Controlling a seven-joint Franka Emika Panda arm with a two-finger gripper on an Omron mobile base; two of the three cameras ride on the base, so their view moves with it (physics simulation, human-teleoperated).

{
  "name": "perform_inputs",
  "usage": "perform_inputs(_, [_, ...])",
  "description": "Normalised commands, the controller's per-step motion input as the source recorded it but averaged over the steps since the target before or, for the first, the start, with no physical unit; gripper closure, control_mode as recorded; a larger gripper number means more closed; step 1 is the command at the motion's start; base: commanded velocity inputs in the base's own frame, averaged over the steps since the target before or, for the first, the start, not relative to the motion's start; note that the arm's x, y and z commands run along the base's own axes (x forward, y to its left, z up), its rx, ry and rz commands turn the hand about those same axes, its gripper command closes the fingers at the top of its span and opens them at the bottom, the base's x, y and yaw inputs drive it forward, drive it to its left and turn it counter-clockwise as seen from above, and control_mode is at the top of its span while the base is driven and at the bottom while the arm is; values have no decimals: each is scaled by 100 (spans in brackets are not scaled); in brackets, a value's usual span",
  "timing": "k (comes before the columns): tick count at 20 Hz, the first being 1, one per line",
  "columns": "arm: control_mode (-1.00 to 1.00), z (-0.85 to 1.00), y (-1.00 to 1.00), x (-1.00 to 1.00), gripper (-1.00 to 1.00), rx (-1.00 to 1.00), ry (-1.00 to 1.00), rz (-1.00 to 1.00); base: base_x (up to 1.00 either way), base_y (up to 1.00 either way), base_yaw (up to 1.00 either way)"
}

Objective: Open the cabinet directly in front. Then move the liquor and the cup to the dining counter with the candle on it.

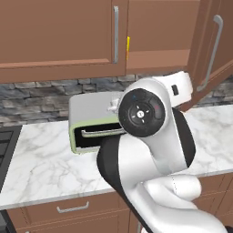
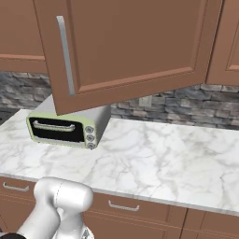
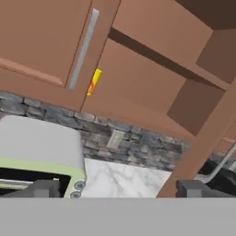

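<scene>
Cup (image 3: pixel 94 82) well above open end effector (image 3: pixel 120 188)

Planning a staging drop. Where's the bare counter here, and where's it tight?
Free: the marble counter right of the toaster oven, from the stone backsplash to the front edge, and the strip in front of the oven. Tight: above the counter right of the oven, where the open cabinet door hangs out over it. The cup peeks past the closed left door.
</scene>
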Motion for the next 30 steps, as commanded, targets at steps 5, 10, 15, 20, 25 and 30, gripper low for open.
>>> perform_inputs(5, [-100,-4,-3,17,-100,-27,15,0,0,0,0])
perform_inputs(10, [-100,-22,-12,20,-100,-29,10,0,0,0,0])
perform_inputs(15, [-100,-34,-19,20,-100,-29,7,0,0,0,0])
perform_inputs(20, [-100,-25,-19,18,-100,-27,7,0,0,0,0])
perform_inputs(25, [-100,-2,-9,25,-100,-18,10,0,0,0,0])
perform_inputs(30, [-100,0,0,36,-100,-13,9,-1,0,0,0])
